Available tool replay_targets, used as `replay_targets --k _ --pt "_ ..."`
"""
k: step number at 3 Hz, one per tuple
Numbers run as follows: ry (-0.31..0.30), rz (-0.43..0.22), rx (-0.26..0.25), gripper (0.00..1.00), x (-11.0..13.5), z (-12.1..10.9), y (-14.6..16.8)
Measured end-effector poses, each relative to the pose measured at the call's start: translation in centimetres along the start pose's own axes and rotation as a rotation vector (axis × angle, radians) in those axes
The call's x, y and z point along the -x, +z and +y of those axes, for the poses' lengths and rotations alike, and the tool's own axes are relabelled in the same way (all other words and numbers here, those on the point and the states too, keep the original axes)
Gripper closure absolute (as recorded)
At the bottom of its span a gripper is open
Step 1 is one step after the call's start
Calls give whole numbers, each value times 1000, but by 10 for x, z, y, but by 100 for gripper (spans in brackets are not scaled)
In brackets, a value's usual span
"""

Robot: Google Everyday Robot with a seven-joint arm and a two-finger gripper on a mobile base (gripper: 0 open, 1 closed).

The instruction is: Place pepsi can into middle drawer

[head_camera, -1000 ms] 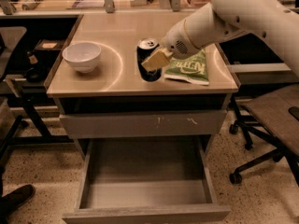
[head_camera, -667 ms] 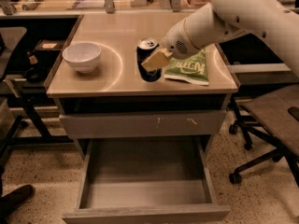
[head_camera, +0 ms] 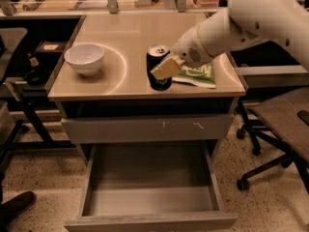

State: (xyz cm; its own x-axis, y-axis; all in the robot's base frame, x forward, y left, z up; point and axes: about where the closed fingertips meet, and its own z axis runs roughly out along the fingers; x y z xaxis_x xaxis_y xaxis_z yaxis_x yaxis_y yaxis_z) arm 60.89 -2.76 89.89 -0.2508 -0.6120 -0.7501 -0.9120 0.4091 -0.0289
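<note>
The pepsi can point(head_camera: 156, 62), dark with a silver top, is held upright just above the beige cabinet top point(head_camera: 130, 37) near its front edge. My gripper point(head_camera: 164, 68) comes in from the right on a white arm, and its tan fingers point(head_camera: 166, 67) lie against the can's front right side. The middle drawer point(head_camera: 150, 180) is pulled wide open below, a grey wood-grain box with nothing inside it. Above it is a shut grey drawer front with white scuff marks point(head_camera: 147, 128).
A white bowl point(head_camera: 84, 58) sits on the left of the cabinet top. A green chip bag point(head_camera: 198, 75) lies right of the can, partly under the arm. An office chair point(head_camera: 282, 129) stands at the right. A dark shelf unit point(head_camera: 29, 62) is at the left.
</note>
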Motion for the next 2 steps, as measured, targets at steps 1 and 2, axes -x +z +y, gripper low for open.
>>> replay_targets --k 1,2 --pt "75 -6 -13 100 -24 33 -21" --pt "154 -4 -21 100 -54 69 -39"
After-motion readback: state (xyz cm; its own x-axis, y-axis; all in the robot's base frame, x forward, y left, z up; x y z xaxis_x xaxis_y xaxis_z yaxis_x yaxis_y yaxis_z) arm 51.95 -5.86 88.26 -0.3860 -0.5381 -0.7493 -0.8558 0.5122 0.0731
